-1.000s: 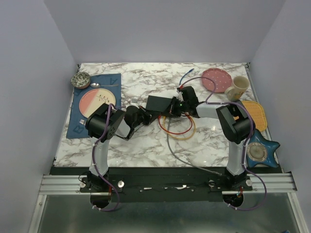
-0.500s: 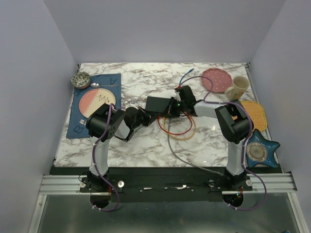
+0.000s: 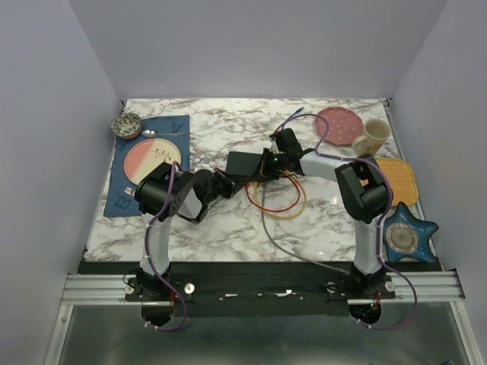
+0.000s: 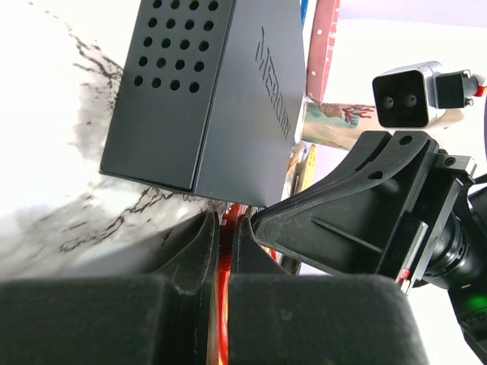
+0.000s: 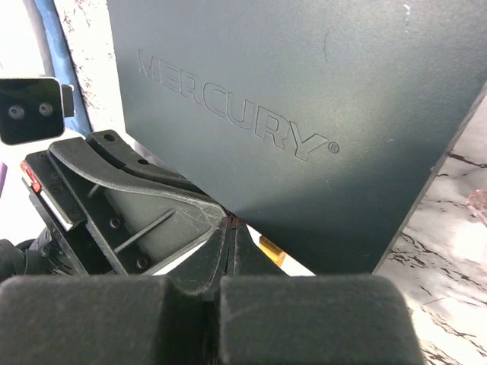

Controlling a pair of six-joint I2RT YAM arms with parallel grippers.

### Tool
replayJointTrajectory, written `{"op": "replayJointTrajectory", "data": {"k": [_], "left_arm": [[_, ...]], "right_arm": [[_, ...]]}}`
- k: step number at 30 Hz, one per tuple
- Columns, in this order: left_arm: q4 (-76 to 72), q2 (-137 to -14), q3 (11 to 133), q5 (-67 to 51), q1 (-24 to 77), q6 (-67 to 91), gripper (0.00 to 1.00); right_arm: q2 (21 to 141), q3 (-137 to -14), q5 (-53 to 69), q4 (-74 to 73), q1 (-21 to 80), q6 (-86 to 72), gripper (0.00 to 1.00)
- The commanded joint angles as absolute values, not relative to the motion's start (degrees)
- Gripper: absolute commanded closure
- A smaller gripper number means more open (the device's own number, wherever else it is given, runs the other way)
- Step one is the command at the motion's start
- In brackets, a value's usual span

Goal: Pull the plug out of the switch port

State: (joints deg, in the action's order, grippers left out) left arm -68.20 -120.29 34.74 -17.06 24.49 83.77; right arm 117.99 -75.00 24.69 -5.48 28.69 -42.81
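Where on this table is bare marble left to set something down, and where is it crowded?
Bare: the back strip between the blue placemat and the pink plate; the front patch left of the grey cable. Crowded: the middle around the switch and red cable, and the right edge by the mug.

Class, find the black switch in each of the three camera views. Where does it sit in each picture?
Top view: the switch lies mid-picture.
Left wrist view: upper middle, with its perforated face showing.
Right wrist view: it fills the upper right, lettering visible.
Shared landmark: the marble table beneath it in all three.
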Motion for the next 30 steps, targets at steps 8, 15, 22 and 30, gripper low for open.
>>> {"op": "replayJointTrajectory", "data": {"k": [8, 15, 22, 30], "left_arm": [[-60.99, -119.44, 26.90, -19.86, 24.79, 79.28, 1.00], [-60.48, -116.20, 26.01, -19.95, 24.52, 78.41, 1.00], [-41.69, -98.39, 30.66, -17.67, 23.82, 69.28, 1.00], [-20.93, -81.49, 36.56, -14.41, 24.08, 61.00, 1.00]], "right_arm": [[121.38, -77.61, 17.23, -6.33, 28.13, -41.92, 0.99], [116.74, -73.76, 18.01, -0.83, 28.21, -41.22, 0.98], [99.95, -66.62, 15.83, 3.17, 29.88, -39.11, 0.24], [85.27, -60.65, 9.67, 0.18, 31.20, -38.76, 0.19]]}}
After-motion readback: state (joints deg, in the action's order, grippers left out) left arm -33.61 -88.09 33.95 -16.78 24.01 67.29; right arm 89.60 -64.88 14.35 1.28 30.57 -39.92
